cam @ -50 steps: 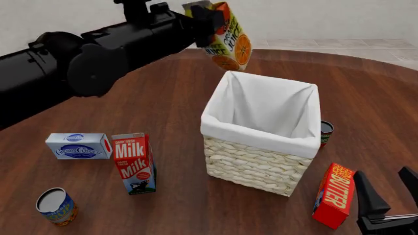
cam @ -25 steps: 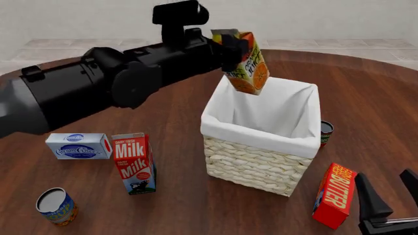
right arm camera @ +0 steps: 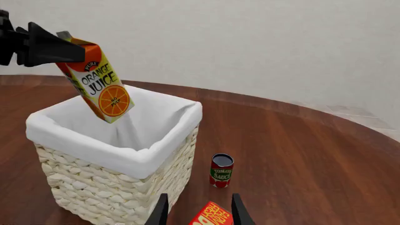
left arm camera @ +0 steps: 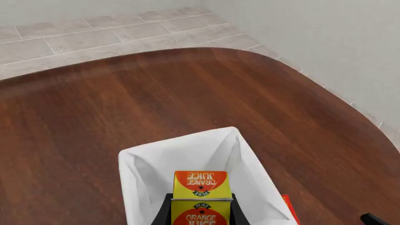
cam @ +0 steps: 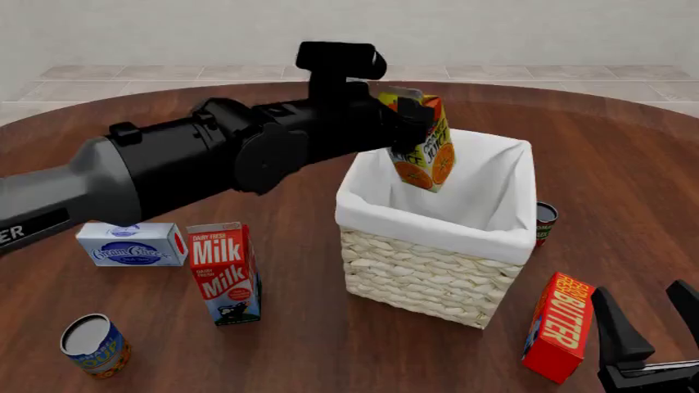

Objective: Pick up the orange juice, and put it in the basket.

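- The orange juice hangs tilted above the open mouth of the basket, its lower corner dipping about to rim level over the far left part of the opening; whether it touches the liner cannot be told.
- It is a gable-top carton, orange and yellow, with a printed orange slice and green lettering; its top ridge is largely hidden behind the left gripper in the front view.
- The left gripper is clamped on the upper part of the carton, dark fingers on either side; in the left wrist view only the fingertips show at the frame's edge, flanking the carton.
- The basket is square, woven of pale wicker in coarse braided rows, with a smooth white cloth liner folded over the rim; its floor is out of sight in every view.
- The right gripper sits low near the table's near right edge, its two black tapered fingers spread apart and holding nothing; part of it is cut off by the frame.
- Just beside it stands a red butter box, tilted, its lettering partly cropped in the right wrist view.
- A small tomato sauce can stands upright behind the basket's right side, half hidden by it in the front view.
- On the dark glossy wooden table, left of the basket: a red-and-white milk carton, a blue-and-white box lying flat, and a closed can.
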